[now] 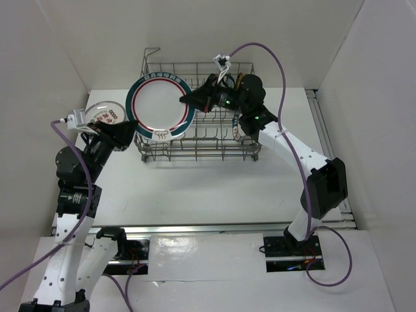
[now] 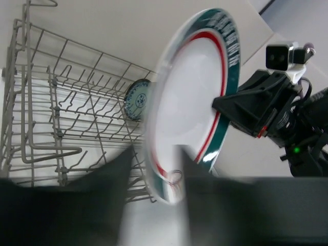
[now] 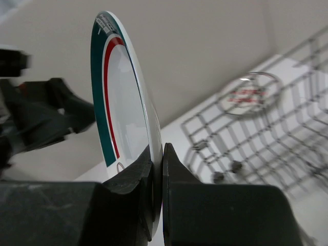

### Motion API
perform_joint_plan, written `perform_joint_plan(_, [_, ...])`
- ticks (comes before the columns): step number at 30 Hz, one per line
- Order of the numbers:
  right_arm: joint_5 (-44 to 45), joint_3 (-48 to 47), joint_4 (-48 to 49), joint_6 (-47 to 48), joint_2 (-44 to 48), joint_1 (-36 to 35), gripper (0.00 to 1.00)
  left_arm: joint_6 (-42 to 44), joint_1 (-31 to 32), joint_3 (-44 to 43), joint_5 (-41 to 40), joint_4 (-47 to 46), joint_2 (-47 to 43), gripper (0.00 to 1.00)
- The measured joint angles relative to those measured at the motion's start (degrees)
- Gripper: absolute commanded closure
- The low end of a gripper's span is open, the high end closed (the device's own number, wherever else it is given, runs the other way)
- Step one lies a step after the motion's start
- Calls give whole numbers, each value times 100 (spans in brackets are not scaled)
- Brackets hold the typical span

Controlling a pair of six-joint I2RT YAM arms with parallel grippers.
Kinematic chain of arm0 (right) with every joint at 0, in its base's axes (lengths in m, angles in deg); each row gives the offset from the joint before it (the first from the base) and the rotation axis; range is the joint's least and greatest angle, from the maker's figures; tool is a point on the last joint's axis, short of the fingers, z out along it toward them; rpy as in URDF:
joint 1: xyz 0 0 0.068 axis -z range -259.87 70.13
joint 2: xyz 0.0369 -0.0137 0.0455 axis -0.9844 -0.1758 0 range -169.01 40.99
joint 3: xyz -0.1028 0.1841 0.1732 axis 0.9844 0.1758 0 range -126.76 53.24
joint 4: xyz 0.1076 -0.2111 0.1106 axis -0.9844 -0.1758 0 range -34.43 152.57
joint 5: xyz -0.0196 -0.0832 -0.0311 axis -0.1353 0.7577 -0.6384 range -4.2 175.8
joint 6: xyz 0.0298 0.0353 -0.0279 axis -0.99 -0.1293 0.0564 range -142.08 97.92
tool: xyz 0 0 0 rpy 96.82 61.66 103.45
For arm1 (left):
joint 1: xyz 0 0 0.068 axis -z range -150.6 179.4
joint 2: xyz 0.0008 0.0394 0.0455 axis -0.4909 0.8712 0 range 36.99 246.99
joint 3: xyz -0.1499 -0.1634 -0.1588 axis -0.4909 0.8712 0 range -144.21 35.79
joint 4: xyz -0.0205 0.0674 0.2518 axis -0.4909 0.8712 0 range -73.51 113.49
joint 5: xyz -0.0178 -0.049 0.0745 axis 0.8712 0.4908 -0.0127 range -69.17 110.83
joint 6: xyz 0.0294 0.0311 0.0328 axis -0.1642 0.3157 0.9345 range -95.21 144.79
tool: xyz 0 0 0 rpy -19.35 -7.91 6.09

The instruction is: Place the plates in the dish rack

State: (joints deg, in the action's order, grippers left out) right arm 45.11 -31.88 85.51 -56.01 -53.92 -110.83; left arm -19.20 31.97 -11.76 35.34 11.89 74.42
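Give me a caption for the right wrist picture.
Right gripper pinches a round white teal-rimmed plate, grey wire dish rack beyond.

The teal-rimmed plate (image 1: 159,107) looks glazed, smooth and glossy, catching bright highlights. The dish rack (image 1: 214,153) is bare grey metal wire with a dull sheen. The right hand (image 3: 158,151) has matt black, plastic-looking fingers. The desk (image 1: 195,188) is matt white.

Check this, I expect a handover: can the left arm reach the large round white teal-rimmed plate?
Probably yes: the open left pincer straddles an edge of the teal-rimmed plate; the right pincer grips another edge.
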Motion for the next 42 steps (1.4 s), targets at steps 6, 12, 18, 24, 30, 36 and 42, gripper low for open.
perform_joint_plan(6, [2579, -173, -1652, 970, 271, -201, 100, 48, 0, -11, -155, 245, -76, 0])
perform_joint_plan(12, [5335, -177, -2664, 1692, 680, -219, 100, 367, 0, -48, 129, 730, -195, 0])
perform_joint_plan(18, [7624, -175, -2994, 2374, 953, -402, 100, 660, 31, -22, 387, 1193, -431, 0])
perform_joint_plan(24, [9423, -197, -3117, 2796, 699, -822, 100, 782, 144, 164, 553, 1318, -605, 0])
perform_joint_plan(30, [10397, -358, -3429, 2894, -133, -1207, 100, 826, 232, 254, 575, 1563, -662, 0])
perform_joint_plan(36, [10612, -358, -3713, 2887, -417, -1178, 100, 955, 326, 256, 466, 1727, -745, 0])
perform_joint_plan(42, [10594, -374, -3716, 2857, -417, -1010, 100, 960, 326, 256, 396, 1810, -772, 0])
